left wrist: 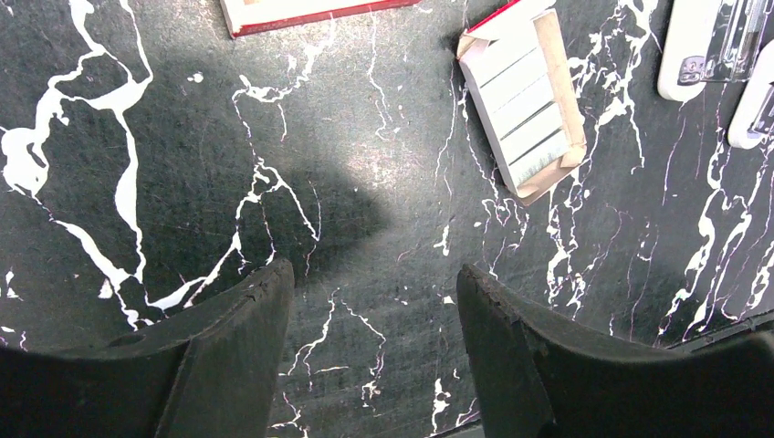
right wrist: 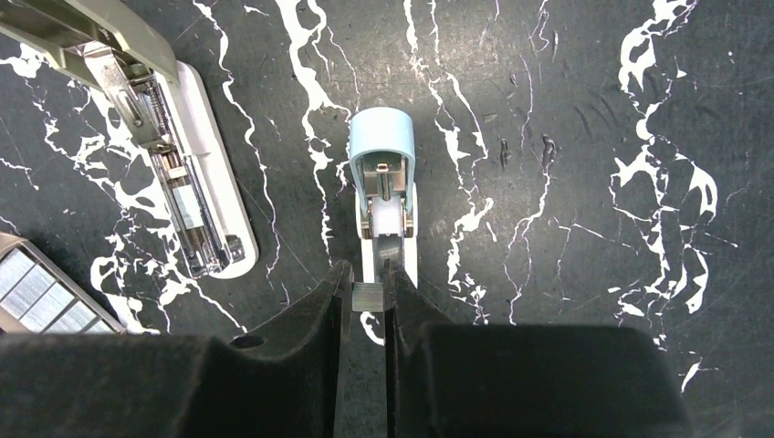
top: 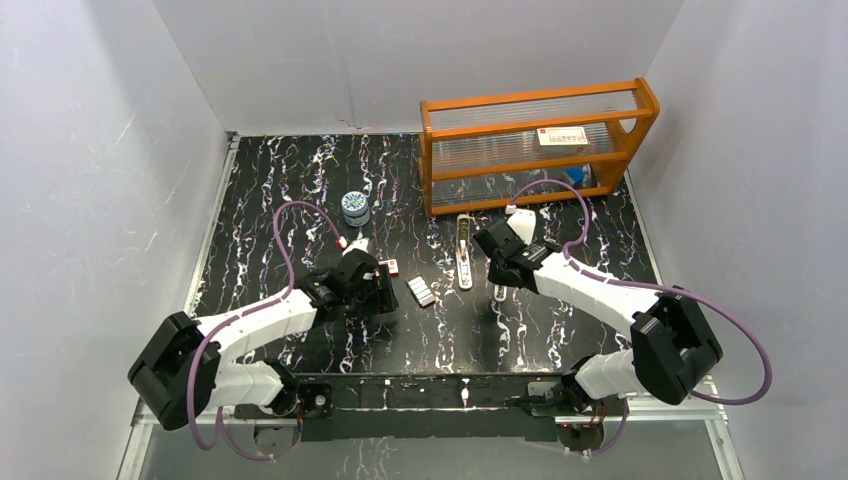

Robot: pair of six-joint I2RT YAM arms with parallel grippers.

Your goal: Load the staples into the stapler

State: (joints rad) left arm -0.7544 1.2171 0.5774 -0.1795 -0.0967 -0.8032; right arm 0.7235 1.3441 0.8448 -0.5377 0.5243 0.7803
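The stapler (top: 465, 250) lies open on the black marble table, with its silvery channel showing in the right wrist view (right wrist: 178, 182). A block of staples (top: 421, 291) sits in a small cardboard tray (left wrist: 525, 100) left of the stapler. My right gripper (right wrist: 367, 278) is shut on a short silver strip of staples (right wrist: 368, 296). It holds the strip just above a light-blue piece (right wrist: 381, 146) that lies right of the stapler. My left gripper (left wrist: 370, 274) is open and empty, low over bare table left of the tray.
A red-and-white box (top: 392, 266) lies by the left gripper and shows at the top edge of the left wrist view (left wrist: 301, 11). An orange rack (top: 535, 140) stands at the back right. A round patterned tin (top: 355, 207) sits at the back left.
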